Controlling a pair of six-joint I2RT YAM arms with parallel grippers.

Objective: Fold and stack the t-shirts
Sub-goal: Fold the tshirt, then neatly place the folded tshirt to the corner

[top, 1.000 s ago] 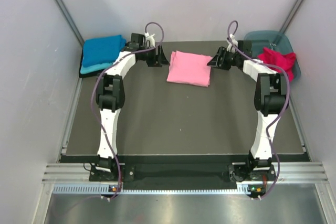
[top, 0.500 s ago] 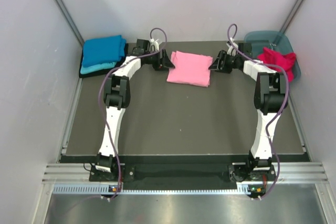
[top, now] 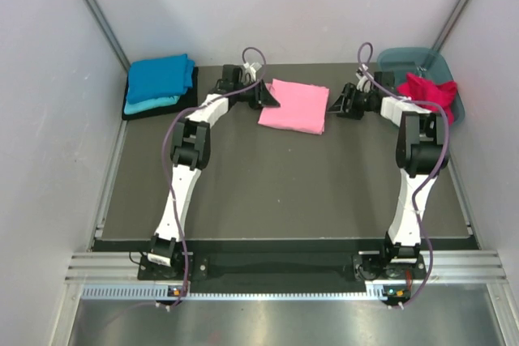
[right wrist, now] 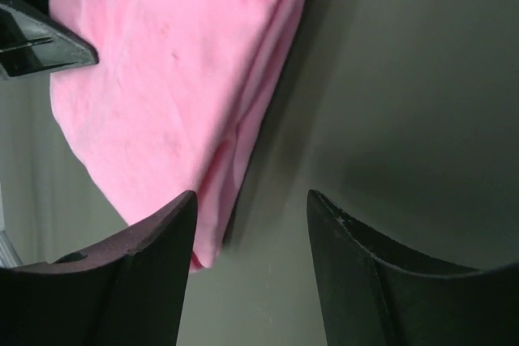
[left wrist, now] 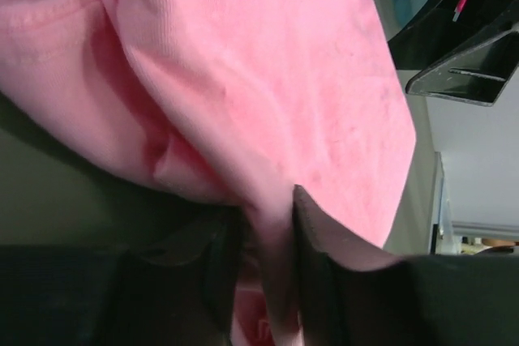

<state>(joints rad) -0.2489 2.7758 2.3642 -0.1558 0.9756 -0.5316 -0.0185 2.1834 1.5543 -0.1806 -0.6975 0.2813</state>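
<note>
On dark grey matte table (top: 276, 192), far centre: folded light pink cotton t-shirt (top: 296, 108), lying flat. L gripper (left wrist: 268, 216) pinched on its left edge, fabric betw. fingers. R gripper (right wrist: 251, 216) just beside right edge, jaws apart, holding nothing.

A robotics lab cell: white panel walls (top: 49, 200), aluminium rails (top: 276, 266), arms (top: 173, 200) bolted to a table (top: 284, 184).

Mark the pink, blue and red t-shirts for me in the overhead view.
pink t-shirt (top: 293, 105), top view, middle of its folded upper face.
blue t-shirt (top: 160, 77), top view, centre of its folded upper face, far left.
red t-shirt (top: 428, 91), top view, middle of the crumpled heap, far right.
</note>
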